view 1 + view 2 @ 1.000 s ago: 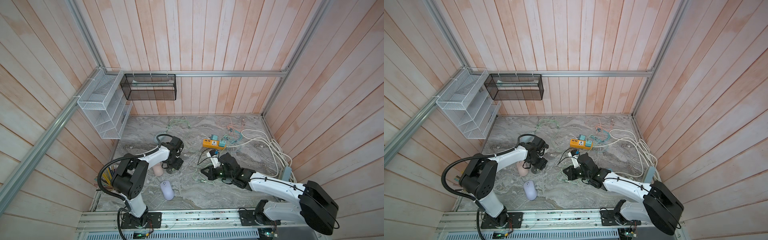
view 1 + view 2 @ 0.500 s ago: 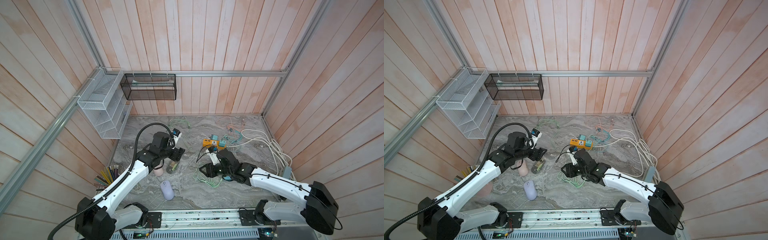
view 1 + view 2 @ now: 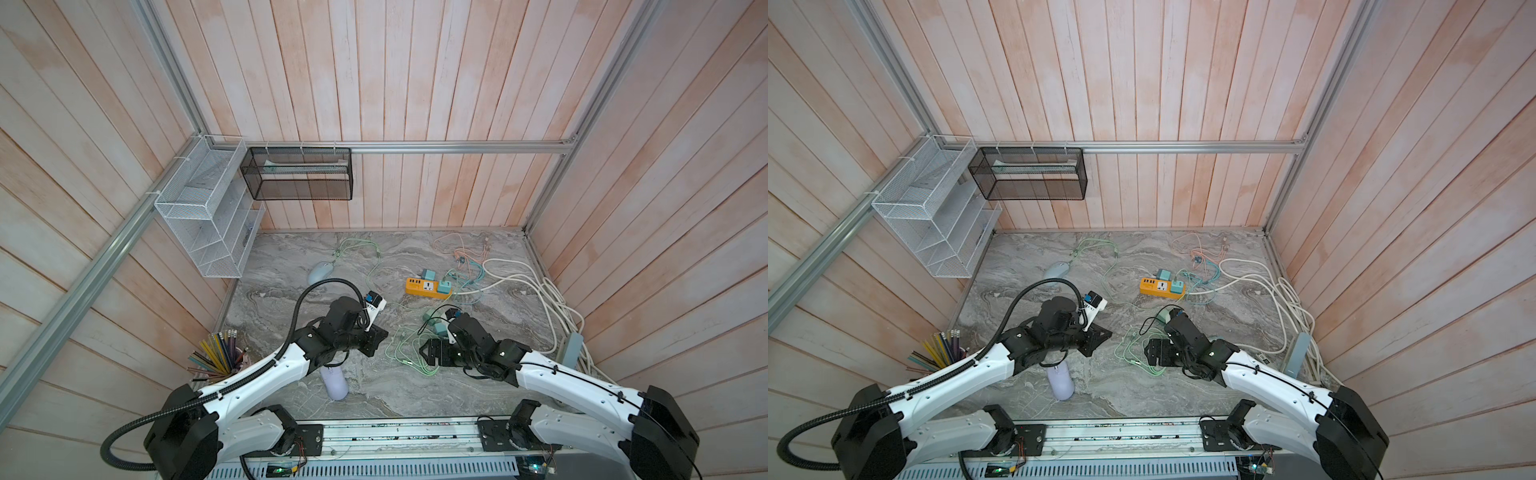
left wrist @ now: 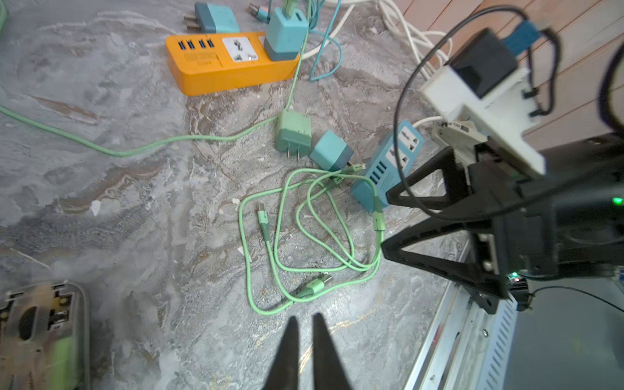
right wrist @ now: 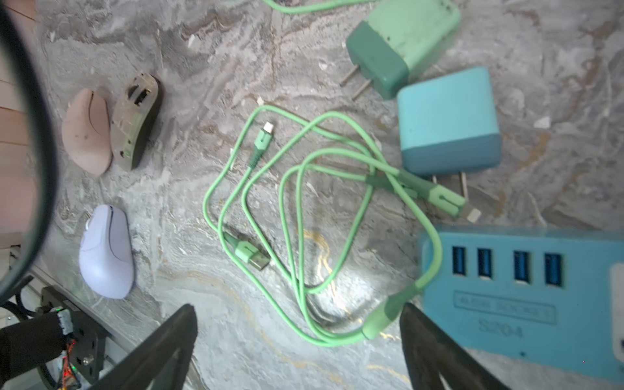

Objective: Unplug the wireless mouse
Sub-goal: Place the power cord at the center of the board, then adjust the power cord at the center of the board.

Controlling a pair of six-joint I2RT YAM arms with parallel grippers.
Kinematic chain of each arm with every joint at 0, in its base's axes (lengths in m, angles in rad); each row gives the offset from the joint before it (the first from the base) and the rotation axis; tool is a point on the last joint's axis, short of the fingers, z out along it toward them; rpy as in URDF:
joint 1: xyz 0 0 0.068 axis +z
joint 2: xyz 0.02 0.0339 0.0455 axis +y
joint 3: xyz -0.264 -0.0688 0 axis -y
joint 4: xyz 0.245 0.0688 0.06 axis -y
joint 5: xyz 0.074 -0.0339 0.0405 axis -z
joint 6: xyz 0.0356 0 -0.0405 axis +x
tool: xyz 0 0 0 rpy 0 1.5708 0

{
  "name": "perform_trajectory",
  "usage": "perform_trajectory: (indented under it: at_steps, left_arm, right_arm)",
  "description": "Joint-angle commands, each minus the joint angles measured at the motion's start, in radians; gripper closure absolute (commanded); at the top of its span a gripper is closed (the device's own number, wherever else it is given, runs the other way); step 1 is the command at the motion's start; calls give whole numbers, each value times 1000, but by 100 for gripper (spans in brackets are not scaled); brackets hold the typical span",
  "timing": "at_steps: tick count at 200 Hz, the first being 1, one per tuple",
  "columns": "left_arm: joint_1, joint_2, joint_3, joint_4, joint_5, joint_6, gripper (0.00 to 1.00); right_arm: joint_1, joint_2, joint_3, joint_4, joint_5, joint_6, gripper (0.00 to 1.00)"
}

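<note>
The wireless mouse (image 5: 135, 121), dark grey with green parts, lies underside up on the marble table; in the left wrist view it shows blurred at the frame's corner (image 4: 40, 334). My left arm hides it in both top views. A green cable (image 5: 304, 202) lies coiled beside it, its small plug (image 5: 261, 138) loose and apart from the mouse. My left gripper (image 4: 305, 319) (image 3: 376, 338) hovers shut and empty short of the coil. My right gripper (image 5: 297, 307) (image 3: 424, 352) stands wide open over the coil's near loop, holding nothing.
A pink mouse (image 5: 87, 131) touches the upturned one, a lilac mouse (image 3: 334, 384) lies nearer the front rail. Green (image 5: 398, 44) and blue (image 5: 445, 121) chargers, a blue power strip (image 5: 523, 290), an orange strip (image 3: 428, 287), white cables (image 3: 540, 299) and a pencil cup (image 3: 220, 359) surround.
My right gripper has gone from shut to wide open over the green coil. My left arm has lifted off the upturned mouse, swung right, and its jaws have shut.
</note>
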Motion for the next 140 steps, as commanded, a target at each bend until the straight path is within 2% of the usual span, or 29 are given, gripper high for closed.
perform_trajectory:
  at_steps: [1,20,68,108,140]
  left_arm:
    - [-38,89,-37,78,-128,-56,100]
    - [-60,198,-24,112,-192,-53,100]
    - [-62,406,55,141,-217,2,100]
    - [-102,459,72,159,-171,2,100]
    - [-155,489,66,205,-119,-35,100]
  right_arm:
    - [-19,-53,-52,41,-24,108,5]
    - [-24,-51,-74,49,-30,123,5]
    - [-46,43,-92,164,-71,125,5]
    - [-73,192,-88,316,-122,144,9]
    - [-87,339,-48,415,-209,129,16]
